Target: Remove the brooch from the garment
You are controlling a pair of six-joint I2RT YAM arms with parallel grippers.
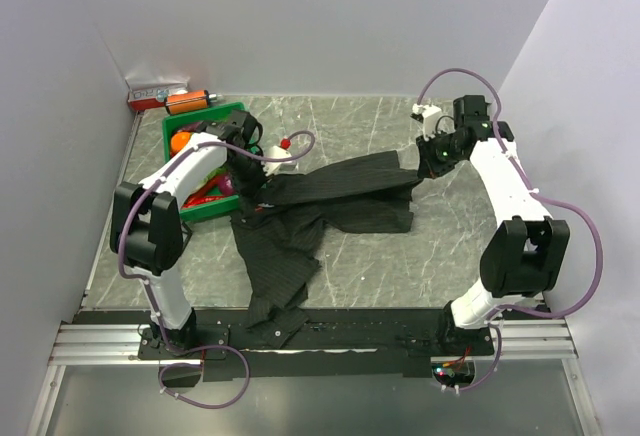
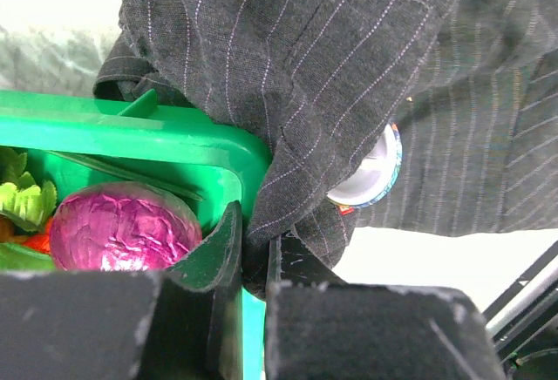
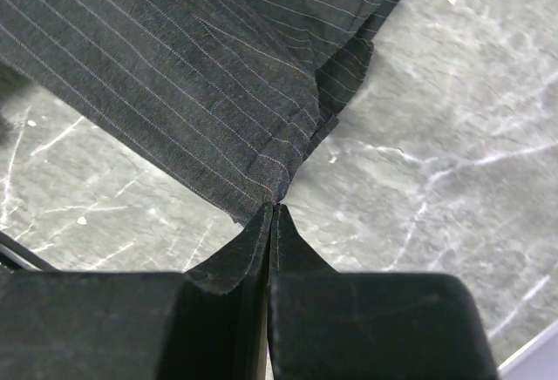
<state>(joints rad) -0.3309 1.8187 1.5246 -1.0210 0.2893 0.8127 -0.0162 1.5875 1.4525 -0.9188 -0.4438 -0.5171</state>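
Observation:
The garment point(image 1: 330, 196) is a dark pinstriped shirt spread across the middle of the table, one part trailing toward the near edge. My left gripper point(image 1: 246, 171) is shut on a fold of its left end, right against the green bin's corner; the wrist view shows cloth point(image 2: 331, 66) pinched between the fingers point(image 2: 257, 249). My right gripper point(image 1: 433, 161) is shut on the garment's right edge point(image 3: 174, 75), the tips point(image 3: 273, 210) closed on a hem corner well above the table. I cannot make out the brooch on the cloth in any view.
A green bin point(image 1: 205, 119) at the back left holds a purple cabbage and other toys. My left gripper's white camera mount sits by the garment's upper left edge. An orange bottle point(image 1: 188, 102) lies by the back wall.

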